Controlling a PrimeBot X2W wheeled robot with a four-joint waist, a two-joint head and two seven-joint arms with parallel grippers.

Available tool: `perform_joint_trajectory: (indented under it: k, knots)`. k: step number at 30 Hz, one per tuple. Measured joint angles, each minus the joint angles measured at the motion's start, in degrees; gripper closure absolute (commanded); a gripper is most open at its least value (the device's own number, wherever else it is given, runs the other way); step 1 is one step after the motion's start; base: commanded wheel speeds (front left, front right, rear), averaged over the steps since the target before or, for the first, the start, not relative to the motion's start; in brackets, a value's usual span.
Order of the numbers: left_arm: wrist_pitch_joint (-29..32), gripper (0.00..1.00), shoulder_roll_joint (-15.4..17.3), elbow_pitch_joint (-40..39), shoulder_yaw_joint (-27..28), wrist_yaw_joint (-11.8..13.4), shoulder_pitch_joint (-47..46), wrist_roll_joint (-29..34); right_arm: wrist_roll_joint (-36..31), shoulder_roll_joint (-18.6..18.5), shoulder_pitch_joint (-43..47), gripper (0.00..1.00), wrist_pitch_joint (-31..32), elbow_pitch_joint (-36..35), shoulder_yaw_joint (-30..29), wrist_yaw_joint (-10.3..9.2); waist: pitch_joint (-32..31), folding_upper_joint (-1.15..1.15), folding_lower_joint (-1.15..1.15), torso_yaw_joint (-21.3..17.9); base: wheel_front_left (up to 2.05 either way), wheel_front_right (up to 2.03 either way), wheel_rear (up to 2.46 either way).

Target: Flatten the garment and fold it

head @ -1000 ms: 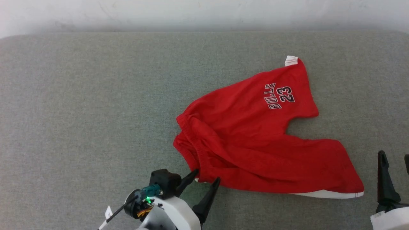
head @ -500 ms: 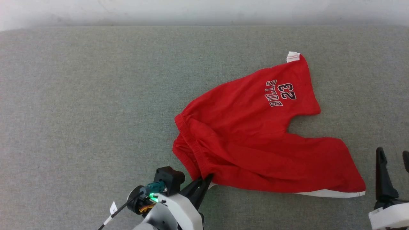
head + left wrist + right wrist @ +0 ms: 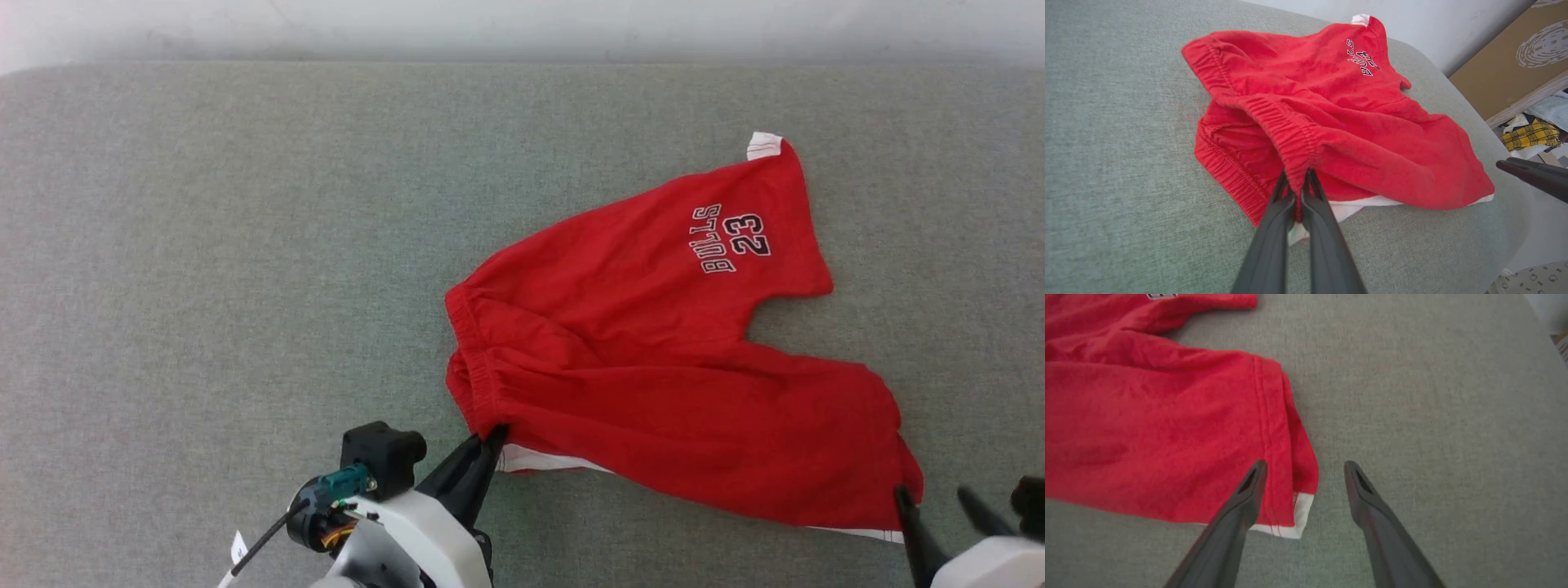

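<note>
Left jaws pinched tight: left gripper (image 3: pixel 1296 179) clamps the near end of the waistband (image 3: pixel 1290 134) of the garment (image 3: pixel 653 367), with a thin ridge of red elastic squeezed between the fingers. Right jaws are wide apart and hold nothing. The right gripper (image 3: pixel 1305 465) straddles the hem corner (image 3: pixel 1300 514) of the near leg, one finger over cloth, the other over bare grey pad (image 3: pixel 204 286). Can't tell if either touches down.

Shorts lie on the pad, right of centre in head view. Waist end points to my left, both legs fan out right, and the leg with the BULLS 23 print (image 3: pixel 731 239) is the far one. Not flat: the waistband is bunched and doubled over, creases run across the near leg, and the white side stripe (image 3: pixel 539 461) peeks out under the near edge.

My read is a two-corner setup. Left anchors the waist end and right lines up on the opposite hem, so I can tension the near edge and pull the wrinkles out. Early flattening stage, no fold made.

Next, right needs to close on that corner, both layers if possible. Risks: it catches only the top layer, or the left pinch slides off the elastic under pull.
</note>
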Motion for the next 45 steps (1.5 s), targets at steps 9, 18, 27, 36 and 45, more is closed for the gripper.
perform_joint_trajectory:
  k: [9, 18, 27, 36, 45]
  knots:
    - [0.0, 1.0, -0.1, -0.58, -0.13, 0.05, 0.01, -0.16, 0.4, -0.1, 2.25, 0.0, 5.52, -1.03, 0.44, 0.0, 0.89, 0.0, 0.0, 0.13, 0.0, 0.0, 0.0]
    - [0.04, 1.0, -0.02, -0.67, -0.21, 0.55, 0.01, -0.57, 0.88, 0.01, 2.07, 0.0, 4.83, 2.89, 2.13, 0.0, 0.84, 0.0, 0.0, 0.4, 0.0, 0.0, 0.0]
    - [-0.01, 1.0, -0.09, -0.64, -0.41, 0.56, 0.01, -0.88, 0.69, 0.0, 0.18, 0.0, 2.97, 6.73, 1.87, 0.0, 1.06, 0.0, 0.0, 0.98, 0.0, 0.0, 0.0]
    - [-0.52, 1.0, -0.51, -0.19, -0.62, 0.56, -0.05, -1.23, 1.93, 0.01, -1.74, 1.0, 3.41, 8.45, -0.04, 0.08, 1.52, 0.0, 0.0, 1.32, 0.0, 0.0, 0.0]
    - [-3.33, 1.0, -1.36, -1.4, 2.09, 1.07, 1.2, -5.03, 6.2, 0.16, -3.24, 1.0, -0.48, 7.71, -0.85, 0.08, 0.01, 0.01, 0.0, 0.84, 0.0, 0.0, 0.0]
